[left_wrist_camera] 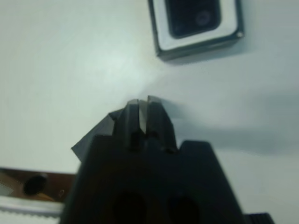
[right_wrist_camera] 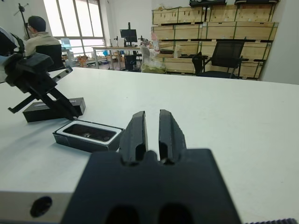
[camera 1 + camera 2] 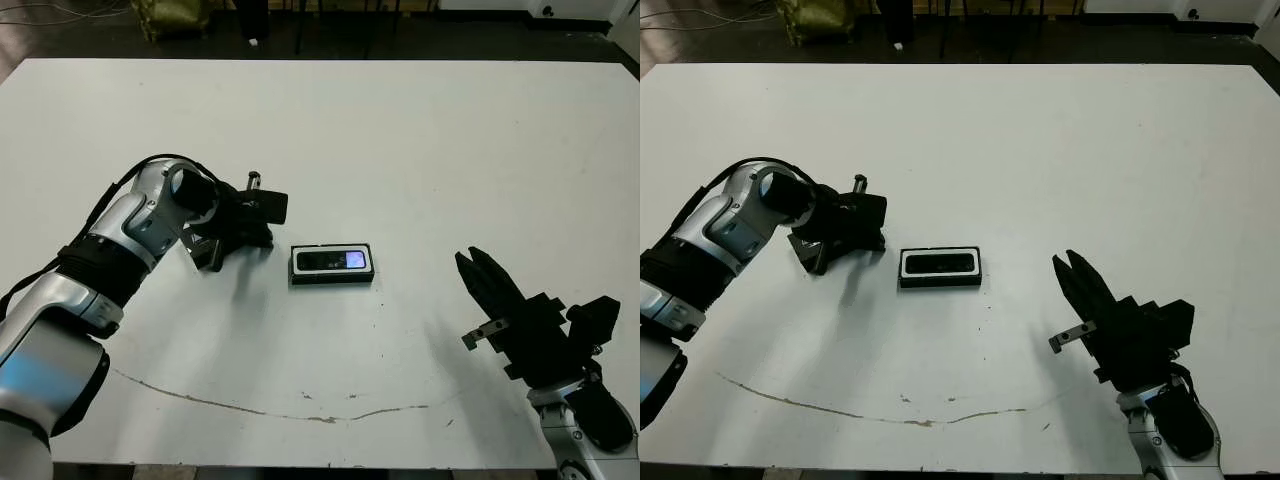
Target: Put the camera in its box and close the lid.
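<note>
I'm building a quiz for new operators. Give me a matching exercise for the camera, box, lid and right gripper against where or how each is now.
1 camera
2 box
3 lid
4 right gripper

A flat on the table, left of the box
B fingers shut, right of the box
C lying in the box
D mid-table, uncovered

Pairs: 1-C; 2-D; 3-A; 4-B

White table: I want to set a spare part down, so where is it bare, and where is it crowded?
Bare: the white table's far half, and the stretch between the white-lined black box and the right gripper. Crowded: left of the box, where the left gripper is beside the flat black lid.
</note>
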You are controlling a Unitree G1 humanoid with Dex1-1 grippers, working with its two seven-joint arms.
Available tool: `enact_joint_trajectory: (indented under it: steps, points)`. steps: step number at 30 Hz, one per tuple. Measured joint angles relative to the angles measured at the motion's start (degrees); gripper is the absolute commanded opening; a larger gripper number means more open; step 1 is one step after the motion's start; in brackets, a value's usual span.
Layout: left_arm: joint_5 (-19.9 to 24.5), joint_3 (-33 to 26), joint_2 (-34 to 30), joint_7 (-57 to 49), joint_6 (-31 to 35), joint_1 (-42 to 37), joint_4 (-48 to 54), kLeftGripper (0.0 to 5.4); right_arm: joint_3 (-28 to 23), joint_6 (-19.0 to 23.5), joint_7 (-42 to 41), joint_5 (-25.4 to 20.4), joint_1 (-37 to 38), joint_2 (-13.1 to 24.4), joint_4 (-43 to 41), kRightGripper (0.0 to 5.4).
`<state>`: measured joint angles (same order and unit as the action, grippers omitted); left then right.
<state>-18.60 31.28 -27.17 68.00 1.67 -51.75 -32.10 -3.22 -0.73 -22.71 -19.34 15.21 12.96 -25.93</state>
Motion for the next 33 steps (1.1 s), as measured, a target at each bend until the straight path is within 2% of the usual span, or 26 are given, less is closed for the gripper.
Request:
enact_joint_trajectory:
  steps: [10, 13, 17, 21, 24, 28, 33]
  points:
    - [0.1, -1.4, 0.1, -1.6, -0.9, 0.0, -1.2, 0.00, 0.3, -0.7, -0.6, 0.0, 0.1, -0.2, 1.2, 0.02]
    - [1.7, -3.0, 0.2, -0.9, 0.2, 0.0, 0.0, 0.00, 0.3, -1.5, -0.9, 0.0, 0.0, -0.2, 1.9, 0.02]
    - [7.6, -6.8, 0.4, 1.1, 0.7, 0.7, 5.1, 0.00, 0.5, -1.6, -1.1, 0.0, 0.0, -0.2, 2.2, 0.02]
    - [13.3, -11.3, 0.3, 1.3, 4.7, 3.5, 12.0, 0.00, 0.8, -2.0, -0.9, 0.2, 0.0, -0.4, 2.3, 0.02]
    - [19.4, -17.6, 0.1, -1.9, 7.6, 7.9, 19.6, 0.00, 0.9, -2.2, -1.0, 0.2, 0.0, -0.4, 2.4, 0.02]
    - [26.6, -27.8, 0.5, -11.4, 10.5, 17.1, 31.6, 0.00, 0.7, -3.1, -1.7, 0.1, -0.2, -0.4, 3.5, 0.02]
    - [29.9, -37.2, 3.6, -27.5, 14.9, 28.6, 47.7, 0.00, 0.7, -4.5, -2.6, 0.1, -0.6, -0.4, 4.8, 0.02]
